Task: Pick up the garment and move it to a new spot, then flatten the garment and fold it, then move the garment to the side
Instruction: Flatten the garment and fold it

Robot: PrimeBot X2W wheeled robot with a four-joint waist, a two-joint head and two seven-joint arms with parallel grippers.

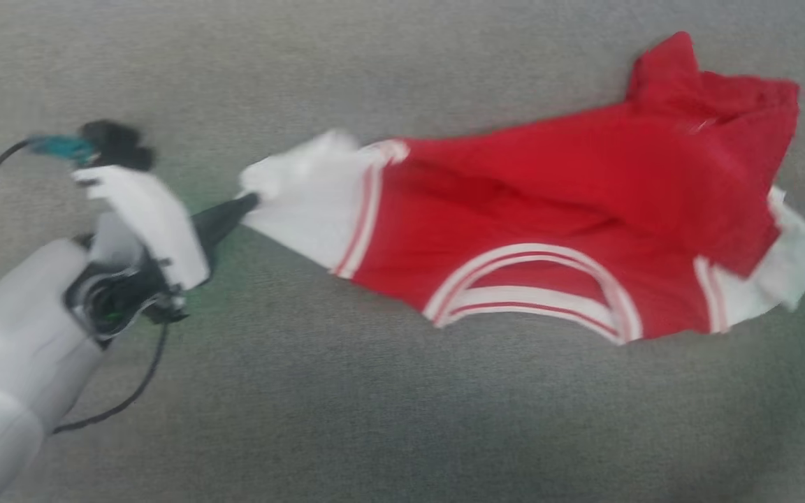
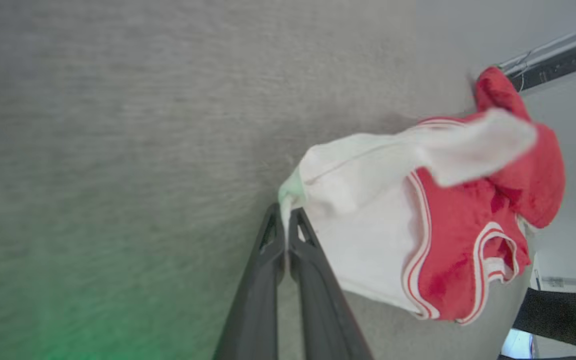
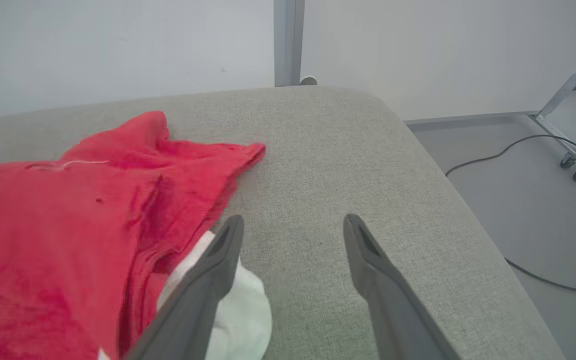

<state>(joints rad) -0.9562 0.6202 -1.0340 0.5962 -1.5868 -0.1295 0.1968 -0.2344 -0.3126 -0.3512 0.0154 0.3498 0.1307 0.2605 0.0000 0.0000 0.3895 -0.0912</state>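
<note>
The garment (image 1: 556, 209), a red jersey with white sleeves and red-and-white striped trim, lies crumpled across the grey cushion, stretched toward the left. My left gripper (image 1: 249, 204) is shut on the edge of its white sleeve; in the left wrist view the two dark fingers (image 2: 284, 235) pinch a fold of white cloth of the garment (image 2: 368, 210). My right gripper (image 3: 293, 230) stands open above the cushion just right of the garment (image 3: 68, 210), its left finger over a white sleeve, nothing between the jaws.
The grey cushion (image 3: 348, 150) ends in a rounded edge at the right, with floor, a black cable (image 3: 493, 155) and a wheeled stand (image 3: 568, 160) beyond. A pale wall and a post (image 3: 287, 40) stand behind it.
</note>
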